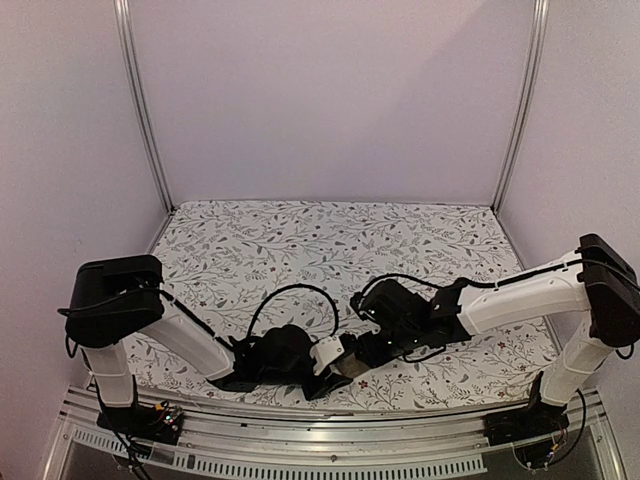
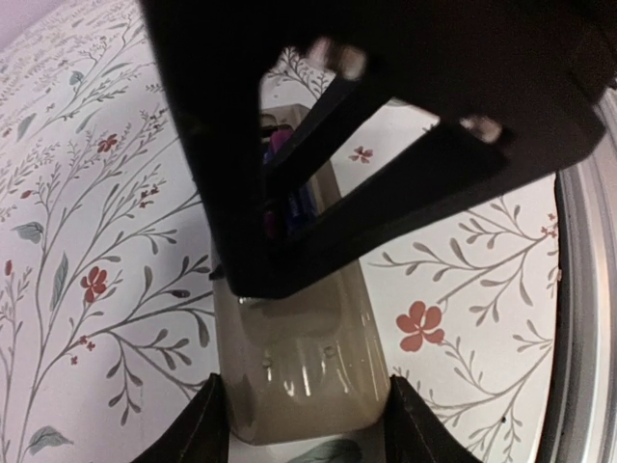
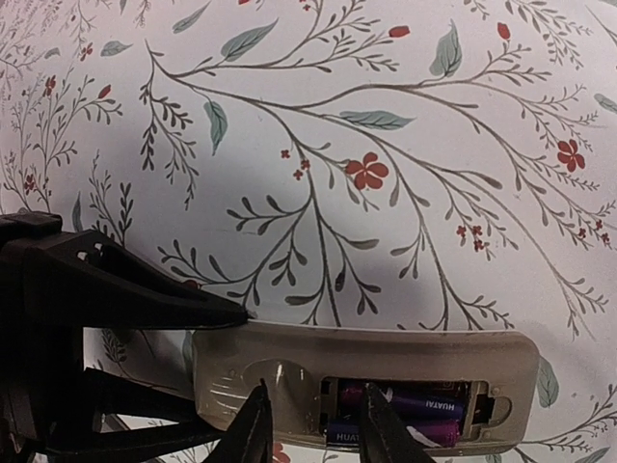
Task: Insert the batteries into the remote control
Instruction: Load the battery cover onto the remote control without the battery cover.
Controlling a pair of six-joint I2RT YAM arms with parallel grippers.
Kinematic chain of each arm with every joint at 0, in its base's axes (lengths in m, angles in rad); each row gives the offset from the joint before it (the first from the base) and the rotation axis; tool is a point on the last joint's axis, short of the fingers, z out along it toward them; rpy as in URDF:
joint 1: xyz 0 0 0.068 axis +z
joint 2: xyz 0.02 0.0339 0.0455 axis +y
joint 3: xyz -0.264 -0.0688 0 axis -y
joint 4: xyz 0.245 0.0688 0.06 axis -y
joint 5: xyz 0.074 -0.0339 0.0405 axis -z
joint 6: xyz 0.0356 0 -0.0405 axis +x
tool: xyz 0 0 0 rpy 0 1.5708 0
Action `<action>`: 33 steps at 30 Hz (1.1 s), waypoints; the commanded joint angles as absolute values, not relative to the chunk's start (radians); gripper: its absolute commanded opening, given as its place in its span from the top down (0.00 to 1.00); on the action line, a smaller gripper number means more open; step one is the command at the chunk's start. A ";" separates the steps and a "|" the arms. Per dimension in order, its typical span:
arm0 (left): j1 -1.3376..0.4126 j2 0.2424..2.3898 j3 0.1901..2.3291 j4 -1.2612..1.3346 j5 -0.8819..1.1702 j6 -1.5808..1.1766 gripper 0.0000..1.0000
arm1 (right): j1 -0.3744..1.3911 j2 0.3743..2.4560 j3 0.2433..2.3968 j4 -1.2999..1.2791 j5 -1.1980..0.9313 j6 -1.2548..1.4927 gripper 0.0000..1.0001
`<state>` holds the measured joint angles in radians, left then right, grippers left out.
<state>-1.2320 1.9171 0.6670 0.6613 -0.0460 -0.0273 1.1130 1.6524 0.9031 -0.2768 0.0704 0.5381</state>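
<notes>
Top camera overlooks from behind; wrist cameras closely share the remote control [image 3: 405,349].

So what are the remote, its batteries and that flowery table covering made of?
The remote looks like glossy tan-grey moulded plastic; light streaks glint on it. The batteries show a shiny purple printed wrap, probably plastic film. The table covering is a matte floral print, cloth or paper, I can't tell.

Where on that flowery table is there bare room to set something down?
The far half of the table, up to the back wall, is bare. Crowded: near middle, where left claw and right claw meet on the remote control.
</notes>
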 commanded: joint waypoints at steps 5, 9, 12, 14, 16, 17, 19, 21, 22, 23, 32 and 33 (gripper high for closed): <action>-1.224 1.935 0.642 0.614 -0.060 -0.029 0.53 | 1.113 1.625 0.953 -0.319 0.065 0.519 0.68; -1.224 1.932 0.638 0.619 -0.051 -0.026 0.53 | 1.090 1.571 0.941 -0.339 0.028 0.517 0.67; -1.221 1.921 0.624 0.630 -0.030 -0.008 0.51 | 1.037 1.502 0.899 -0.345 -0.053 0.478 0.67; -1.210 1.911 0.618 0.626 -0.010 -0.002 0.50 | 1.008 1.452 0.867 -0.333 -0.079 0.393 0.66; -1.193 1.904 0.619 0.608 -0.008 0.016 0.49 | 0.998 1.408 0.845 -0.311 -0.114 0.276 0.63; -1.185 1.901 0.621 0.596 -0.008 0.018 0.48 | 0.996 1.378 0.835 -0.299 -0.134 0.166 0.62; -1.169 1.893 0.617 0.587 -0.008 0.020 0.46 | 0.992 1.345 0.822 -0.296 -0.137 0.007 0.62; -1.160 1.884 0.609 0.589 0.012 0.025 0.43 | 0.985 1.320 0.810 -0.296 -0.158 -0.201 0.64; -1.157 1.877 0.604 0.594 0.039 0.027 0.41 | 0.983 1.311 0.795 -0.297 -0.204 -0.307 0.64; -1.156 1.875 0.601 0.597 0.051 0.028 0.39 | 0.982 1.304 0.790 -0.299 -0.229 -0.389 0.64; -1.155 1.807 0.538 0.674 0.084 0.012 0.34 | 0.982 1.473 0.860 -0.358 -0.316 -0.805 0.73; -1.155 1.789 0.526 0.685 0.089 0.012 0.34 | 0.982 1.495 0.871 -0.364 -0.319 -0.813 0.75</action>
